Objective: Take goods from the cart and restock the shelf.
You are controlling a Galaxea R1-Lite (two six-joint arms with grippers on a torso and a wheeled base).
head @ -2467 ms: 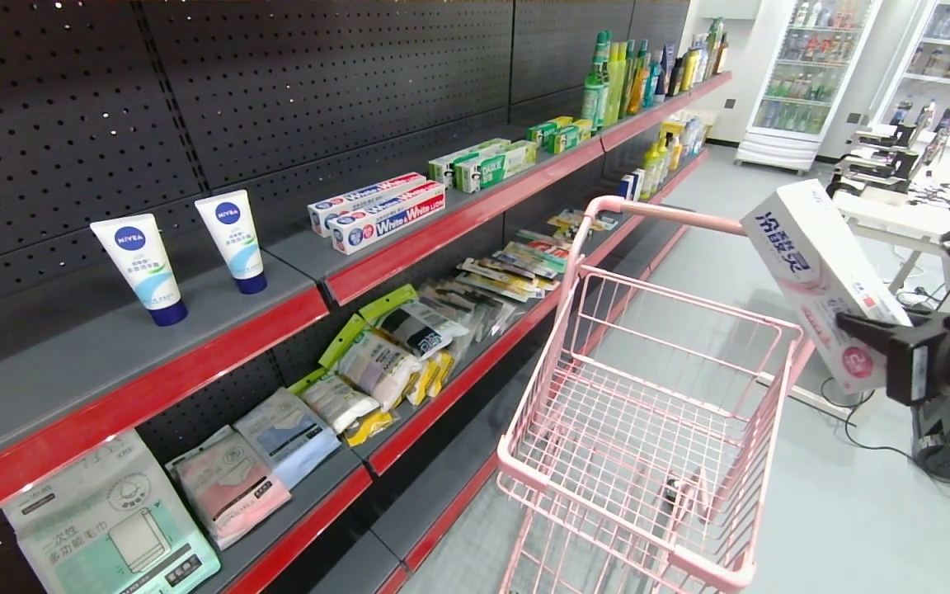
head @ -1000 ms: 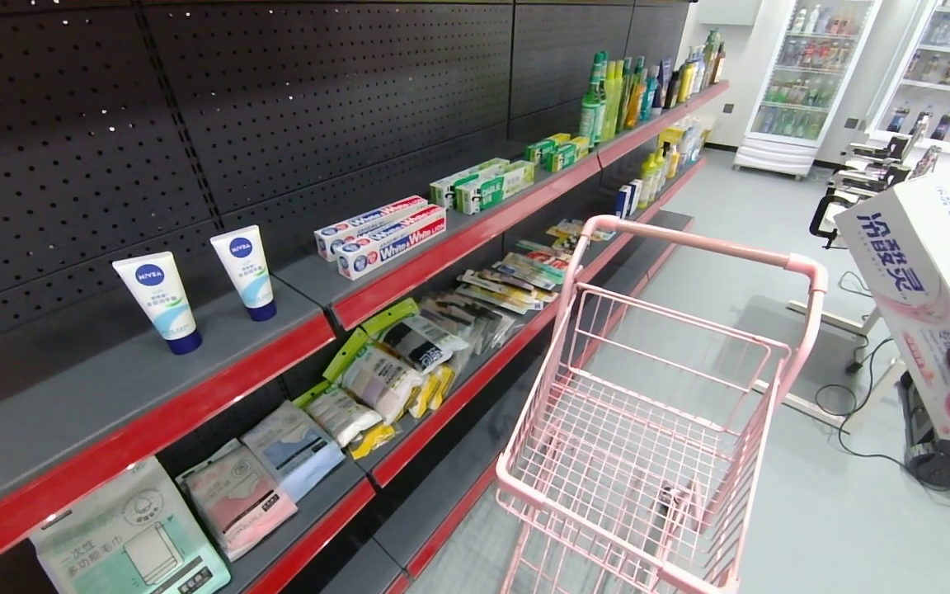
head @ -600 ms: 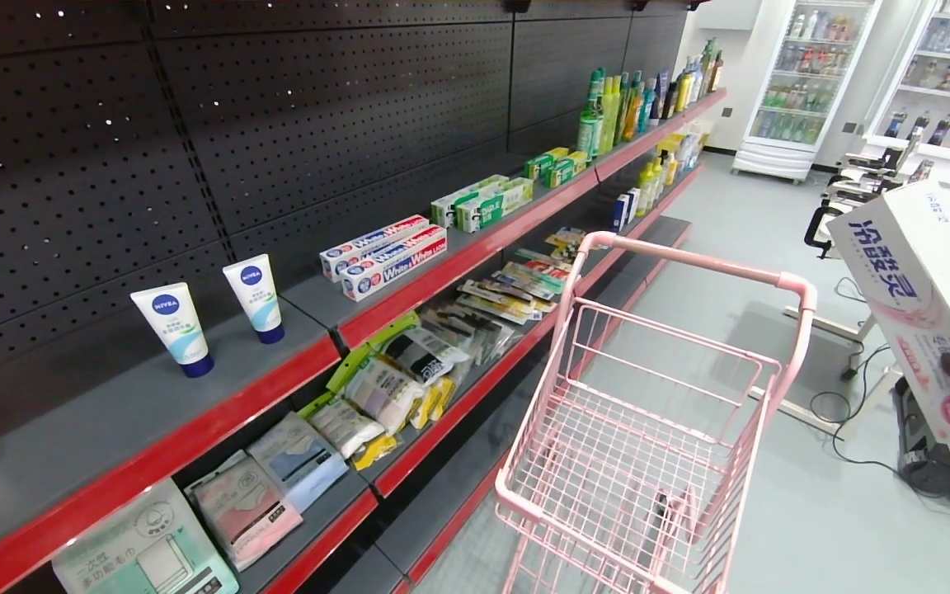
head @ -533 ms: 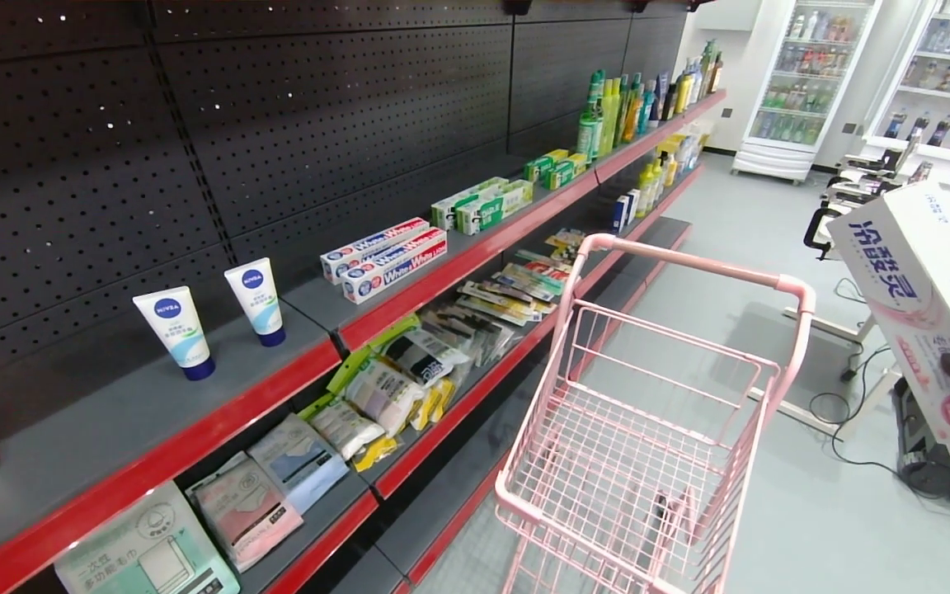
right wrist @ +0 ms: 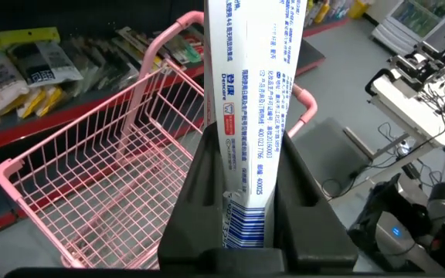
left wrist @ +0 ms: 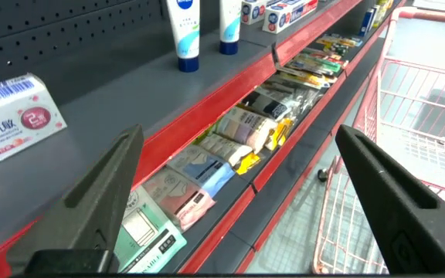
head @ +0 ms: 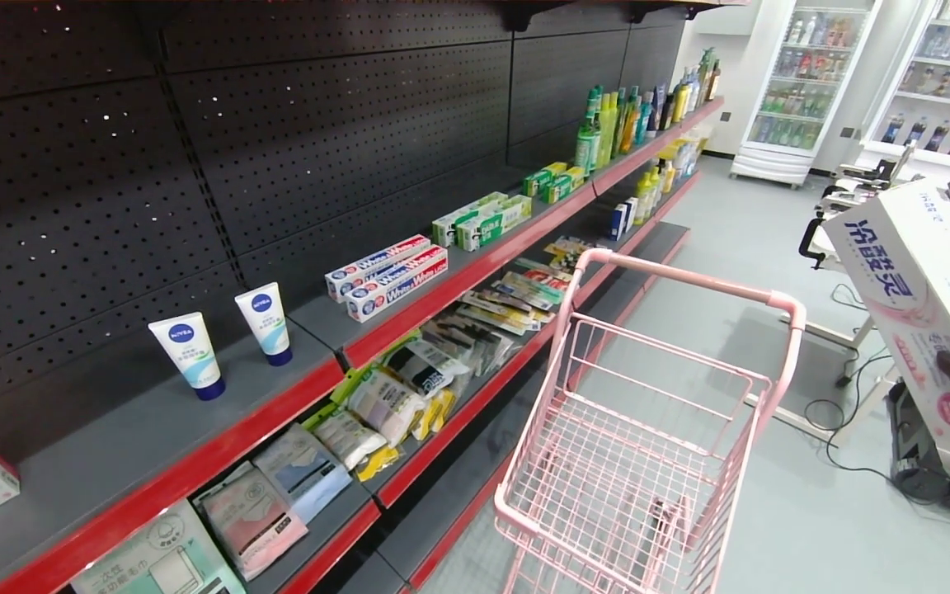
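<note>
You are holding the long white-and-pink cardboard box (head: 908, 305) up at the right, past the pink wire cart (head: 693, 279), well apart from the grey red-edged shelf (head: 112, 429). The fingers of your right gripper (right wrist: 246, 174) are clamping its lower end; those of your left gripper (left wrist: 242, 193) are standing apart, empty. You are mid-carry, I judge; next calls for swinging it left onto bare shelf. The head view's edge is cutting off the box's lower end.
</note>
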